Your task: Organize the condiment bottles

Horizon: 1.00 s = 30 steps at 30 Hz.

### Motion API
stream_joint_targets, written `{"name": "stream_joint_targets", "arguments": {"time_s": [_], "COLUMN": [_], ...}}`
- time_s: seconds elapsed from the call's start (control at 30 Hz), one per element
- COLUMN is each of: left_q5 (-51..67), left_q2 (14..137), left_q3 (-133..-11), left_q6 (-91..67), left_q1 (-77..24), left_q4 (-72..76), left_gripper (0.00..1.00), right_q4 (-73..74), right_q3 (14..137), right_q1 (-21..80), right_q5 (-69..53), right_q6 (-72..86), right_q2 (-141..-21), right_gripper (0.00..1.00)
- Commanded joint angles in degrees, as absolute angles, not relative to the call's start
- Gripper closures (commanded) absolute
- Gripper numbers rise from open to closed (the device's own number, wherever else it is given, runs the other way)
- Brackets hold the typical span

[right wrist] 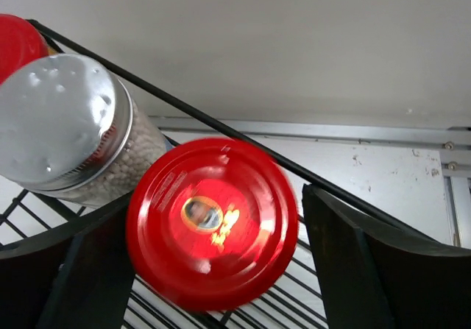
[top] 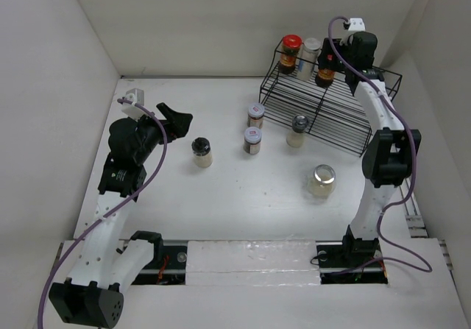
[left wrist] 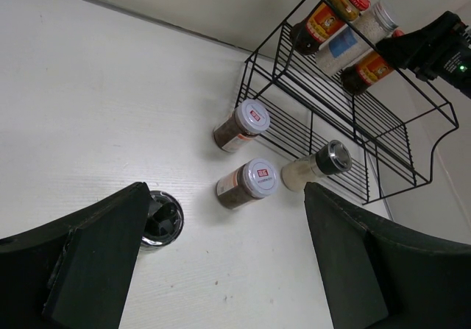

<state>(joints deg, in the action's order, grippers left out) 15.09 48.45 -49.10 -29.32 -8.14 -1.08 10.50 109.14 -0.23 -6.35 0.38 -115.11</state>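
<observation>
The right gripper (top: 329, 64) hangs over the far right of the scene with its fingers spread, one on each side of a red-lidded glass jar of dark sauce (right wrist: 213, 222). The wrist view shows a sliver of gap beside the right finger, so we judge that it is not clamping. That jar stands on the top shelf of the black wire rack (top: 346, 126), just right of a silver-lidded jar of pale grains (right wrist: 66, 130) and a second red-lidded jar (top: 291, 51).

The left gripper (top: 179, 121) is likewise spread and empty, just left of a black-lidded jar (top: 201, 152) on the white table (top: 221, 204). To the right stand a white-capped jar of brown spice (top: 255, 114), with its twin (top: 252, 140) just nearer, then a small silver-topped pale jar (top: 296, 131) close beside the rack. A broad silver-lidded jar (top: 322, 179) is the nearest one.

We expect these jars to be light, rigid and smooth-sided, so they can slip and may break if dropped. We would grip the straight glass body just below the lid and keep each jar upright, since narrow jars tip easily on wire.
</observation>
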Motion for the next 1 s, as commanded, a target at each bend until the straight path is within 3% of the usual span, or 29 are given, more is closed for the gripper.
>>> {"name": "stream_joint_targets", "arguments": {"time_s": [0.0, 0.3, 0.5, 0.6, 0.63, 0.67, 0.73, 0.8, 0.87, 0.9, 0.93, 0.97], "left_q5": [16.0, 16.6, 17.1, 17.7, 17.7, 17.1, 13.7, 11.4, 10.2, 10.2, 10.2, 9.5], "left_q2": [47.3, 46.7, 46.1, 45.6, 45.6, 44.9, 44.9, 44.4, 44.4, 44.4, 44.4, 44.4], "left_q3": [-49.8, -49.8, -49.2, -49.2, -49.2, -49.2, -49.2, -49.7, -49.7, -49.7, -49.7, -49.7], "left_q6": [-28.4, -28.9, -29.4, -29.4, -29.4, -30.0, -30.5, -31.2, -31.7, -32.5, -32.5, -33.2], "left_q1": [-7.8, -7.8, -7.8, -7.8, -7.8, -7.8, -7.8, -7.8, -7.8, -7.8, -7.8, -7.8], "left_q4": [1.5, 1.5, 2.0, 2.0, 2.0, 2.0, 0.1, -0.6, -1.1, -1.1, -1.1, -1.8], "left_gripper": [0.18, 0.18, 0.18, 0.18, 0.18, 0.18, 0.18, 0.19, 0.19, 0.19, 0.19, 0.19], "right_q4": [1.3, 1.3, 0.8, -3.1, -4.6, -8.2, -9.8, -5.9, -1.4, 4.9, 8.7, 12.3], "right_q3": [108.4, 106.3, 96.7, 81.3, 76.8, 67.9, 61.2, 55.7, 53.1, 51.3, 50.5, 49.7], "right_q1": [0.4, 0.9, 3.3, 6.8, 10.2, 12.2, 15.9, 20.9, 25.0, 26.2, 27.4, 28.4], "right_q5": [-5.2, -1.9, 7.4, 14.5, 16.3, 17.9, 21.6, 24.2, 26.0, 27.1, 28.0, 29.8], "right_q6": [0.9, 0.9, 2.3, 7.7, 9.3, 12.4, 14.0, 16.1, 16.7, 17.7, 18.4, 18.4], "right_q2": [-110.0, -104.7, -92.5, -81.9, -79.3, -74.8, -71.6, -67.2, -64.0, -60.9, -59.5, -58.0], "right_gripper": [0.10, 0.03, 0.03, 0.20, 0.33, 0.66, 0.78, 0.81, 0.63, 0.25, 0.05, 0.00]}}
